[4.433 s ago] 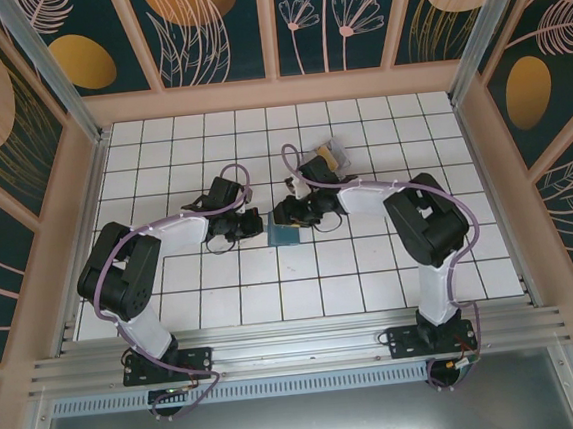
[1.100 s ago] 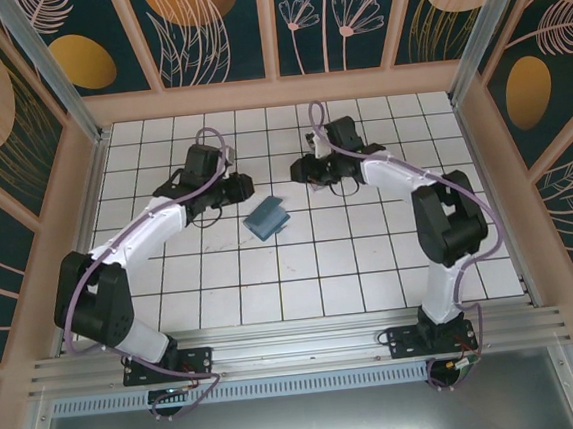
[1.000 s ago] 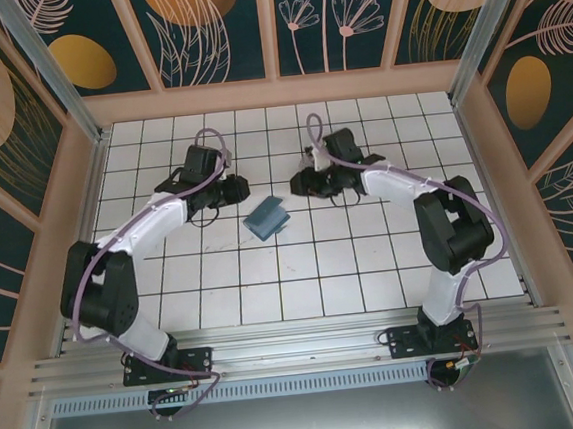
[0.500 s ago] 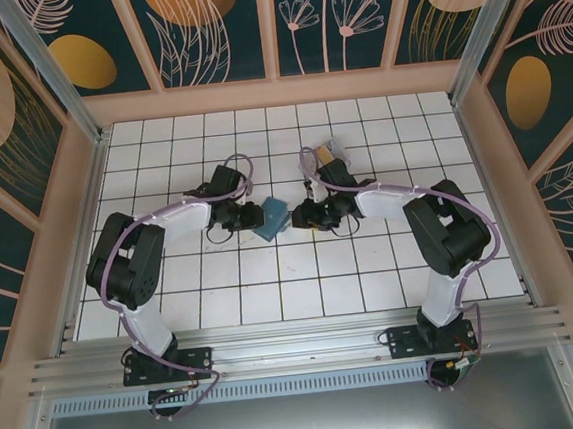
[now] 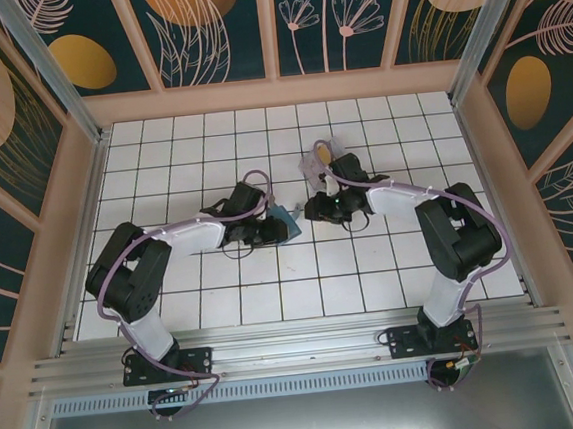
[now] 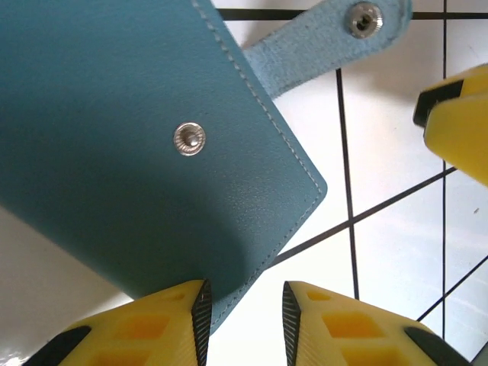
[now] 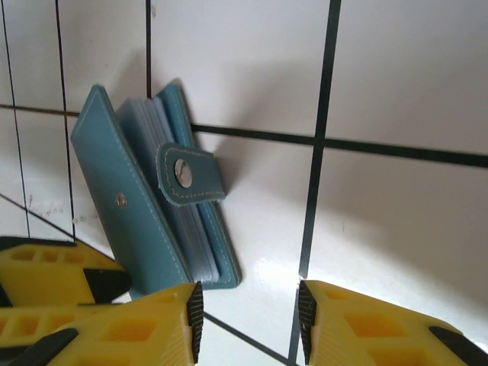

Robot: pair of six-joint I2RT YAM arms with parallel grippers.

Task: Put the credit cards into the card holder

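The card holder point(image 5: 283, 218) is a teal-blue wallet near the table's middle, between both grippers. In the left wrist view its cover point(image 6: 137, 145) with a snap lies close up, its strap point(image 6: 335, 34) reaching away. My left gripper point(image 6: 244, 309) is open, the holder's corner edge against the inside of one finger point(image 6: 171, 324). In the right wrist view the card holder point(image 7: 149, 206) stands slightly parted, pale sleeves showing, its strap folded over them. My right gripper point(image 7: 248, 324) is open beside it, over bare tile. The credit cards point(image 5: 319, 158) lie behind the right gripper point(image 5: 313, 210).
The white gridded table point(image 5: 410, 133) is walled by pink-framed panels point(image 5: 276, 90) on three sides. The right gripper's yellow finger point(image 6: 457, 122) shows close by in the left wrist view, and the left gripper's fingers point(image 7: 46, 267) in the right wrist view.
Over the last second both arms swung in from the back of the table to the card holder. The left gripper has closed in on it, and it has shifted slightly right.
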